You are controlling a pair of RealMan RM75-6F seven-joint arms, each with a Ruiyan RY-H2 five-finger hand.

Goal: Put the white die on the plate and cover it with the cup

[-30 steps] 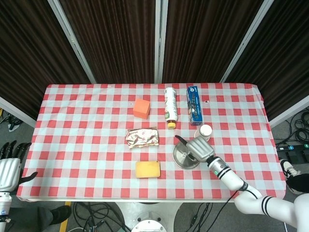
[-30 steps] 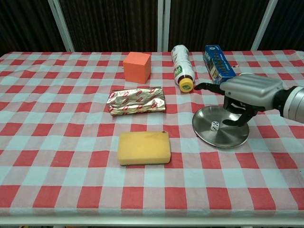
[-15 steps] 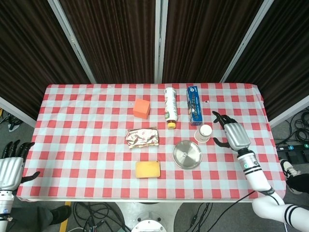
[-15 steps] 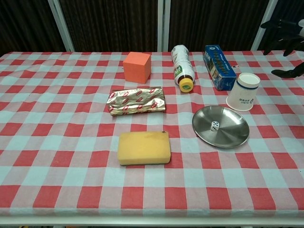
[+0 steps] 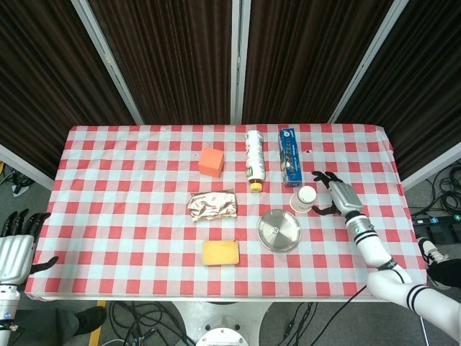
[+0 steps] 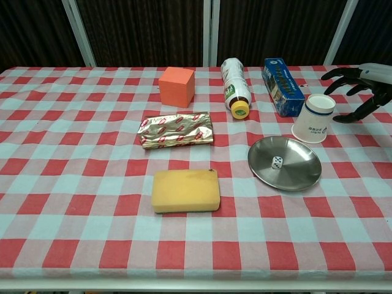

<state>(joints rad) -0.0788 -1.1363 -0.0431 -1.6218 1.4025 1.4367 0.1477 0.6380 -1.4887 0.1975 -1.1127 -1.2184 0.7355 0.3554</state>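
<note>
The white die (image 6: 277, 162) (image 5: 276, 231) lies on the round steel plate (image 6: 300, 174) (image 5: 287, 238) at the table's right centre. A white paper cup (image 6: 313, 117) (image 5: 304, 199) stands upside down just behind the plate's right side. My right hand (image 6: 361, 86) (image 5: 336, 194) hovers open beside the cup on its right, fingers spread toward it, not touching. My left hand (image 5: 16, 245) hangs open off the table's left edge, seen only in the head view.
An orange cube (image 6: 177, 86), a lying bottle (image 6: 234, 86) and a blue box (image 6: 282, 86) sit along the back. A foil packet (image 6: 176, 129) and a yellow sponge (image 6: 185, 190) lie left of the plate.
My right hand left the plate, swung out to the right, then came down and in beside the cup. The die stays on the plate.
</note>
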